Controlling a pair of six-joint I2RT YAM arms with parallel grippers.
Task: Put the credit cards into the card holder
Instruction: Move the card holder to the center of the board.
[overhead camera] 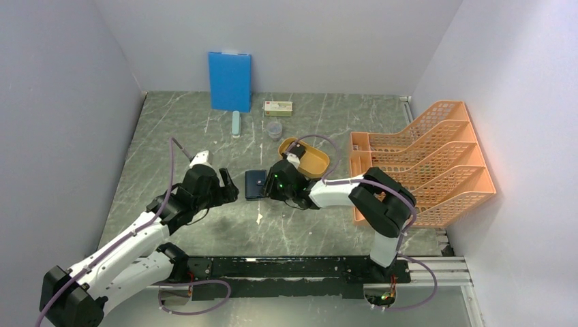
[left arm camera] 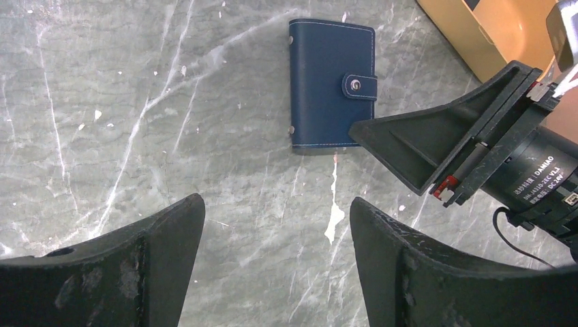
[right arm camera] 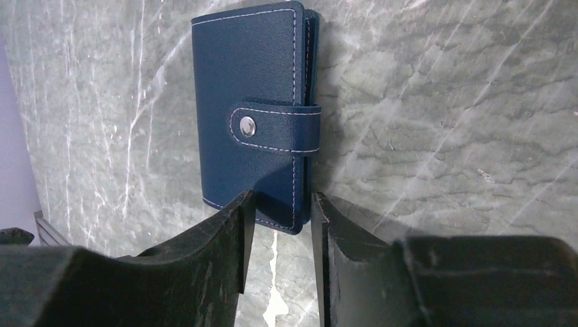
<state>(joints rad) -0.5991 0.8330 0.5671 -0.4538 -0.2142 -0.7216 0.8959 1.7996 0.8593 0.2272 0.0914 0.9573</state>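
The card holder (overhead camera: 255,184) (left arm camera: 332,85) (right arm camera: 252,116), a dark navy case, lies flat and snapped shut by its clasp tab on the marble table. My right gripper (overhead camera: 270,185) (right arm camera: 281,197) reaches it from the right, jaws narrowly apart around its near corner. One finger overlaps the cover and the other sits against the edge. My left gripper (overhead camera: 228,189) (left arm camera: 276,204) hovers just left of the holder, wide open and holding nothing. The black credit cards show in the yellow-orange tray.
A yellow-orange oval tray (overhead camera: 310,155) (left arm camera: 491,34) sits just behind the right gripper. An orange file rack (overhead camera: 422,160) fills the right side. At the back are a blue board (overhead camera: 230,80), a small box (overhead camera: 278,107), a little cup (overhead camera: 274,129) and a pale bar (overhead camera: 236,124).
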